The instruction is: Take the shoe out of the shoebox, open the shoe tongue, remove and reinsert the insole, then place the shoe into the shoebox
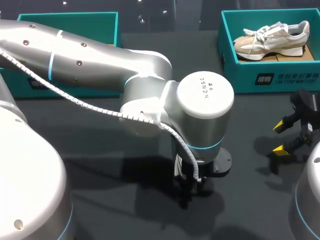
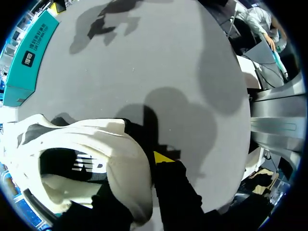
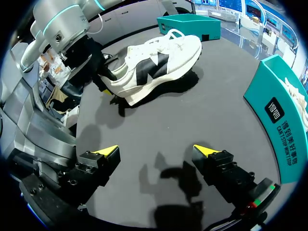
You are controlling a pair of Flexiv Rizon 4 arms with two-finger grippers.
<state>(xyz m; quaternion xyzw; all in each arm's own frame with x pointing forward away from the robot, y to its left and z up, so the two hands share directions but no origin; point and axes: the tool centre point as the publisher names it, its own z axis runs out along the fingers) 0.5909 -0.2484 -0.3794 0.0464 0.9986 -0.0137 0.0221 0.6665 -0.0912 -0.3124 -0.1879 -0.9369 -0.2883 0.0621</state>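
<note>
**Two end effectors, one shoe out on the bench**

One of my two end effectors, the left end effector (image 2: 149,166), is clenched on the heel of the shoe (image 3: 154,62). One finger is outside the heel wall, its yellow tip showing, and the other is down inside the opening. The shoe is white with black side panels. It is held just over the dark bench (image 1: 260,110), near the middle, and its toe points away from my left end effector toward the left shoebox (image 1: 70,20). From overhead the shoe is hidden under my left arm (image 1: 100,55), which comes in from the left and bends down over it.

The right end effector (image 3: 156,151) is released, with its two yellow tips wide apart and nothing between them. It hangs over bare bench at my right side, well apart from the shoe.

Farther out, at the far right of the bench, the teal right shoebox (image 1: 270,82) holds a second shoe (image 1: 272,40), which is pale with white laces and lies on its side. The teal left shoebox sits at the far left corner, partly behind my left arm.
</note>
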